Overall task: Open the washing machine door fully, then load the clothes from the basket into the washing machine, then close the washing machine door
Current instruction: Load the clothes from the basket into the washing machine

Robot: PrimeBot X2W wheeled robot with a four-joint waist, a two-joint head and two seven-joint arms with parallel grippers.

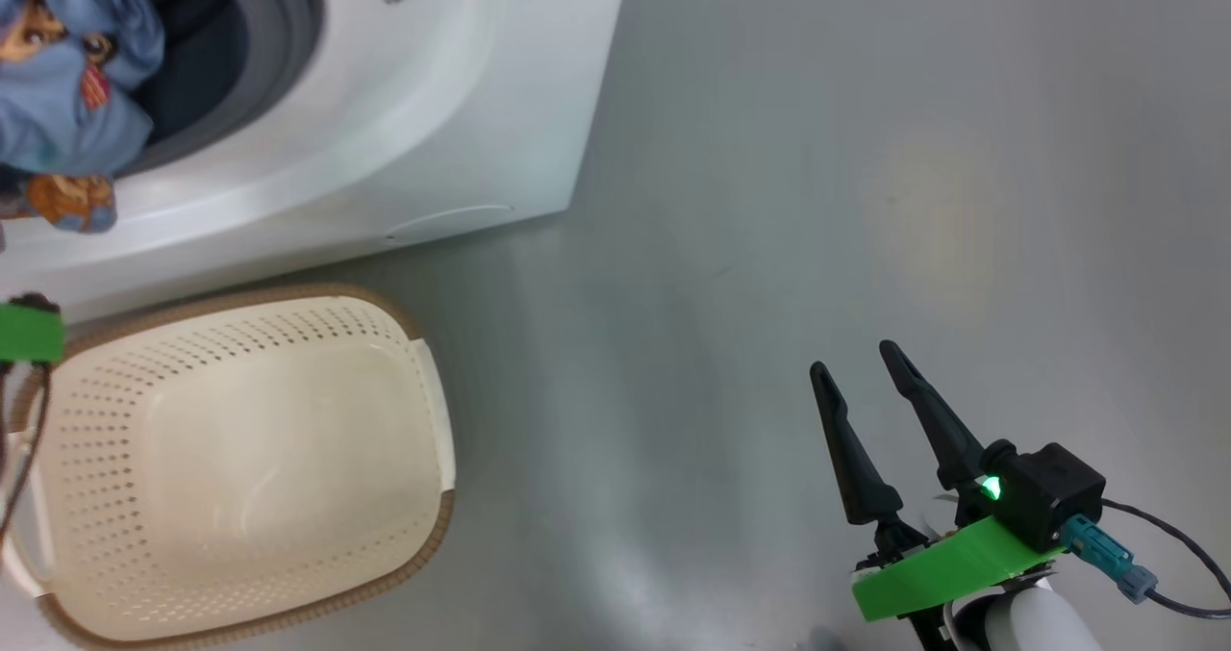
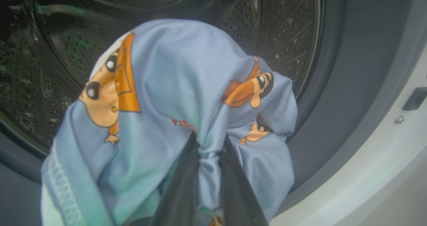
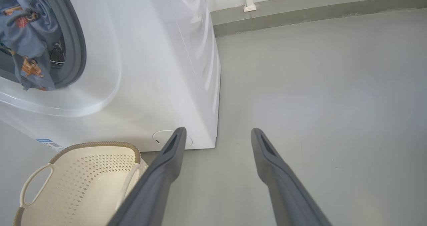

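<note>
Far left first: a clothes bundle [image 1: 67, 84] of light blue fabric printed with orange-brown cartoon figures is seen hanging in the mouth of the washing machine [image 1: 404, 151], draped across the grey gasket [image 1: 279, 55]. From the left wrist view it is clamped by the left gripper [image 2: 209, 141], with a fold of cloth pinched tight between the two dark fingers and the perforated steel drum [image 2: 283, 29] directly behind it. Just below, the basket [image 1: 115, 420] is set on the floor [image 1: 866, 151] right in front of the machine, and its smooth cream bottom is laid bare. Moving right, a round flap [image 3: 160, 137] is picked out low on the white front panel. Over at the right, the right gripper [image 1: 854, 360] is held above the grey floor, well apart from machine and basket. Its fingers are spread wide and nothing is gripped between them.
</note>
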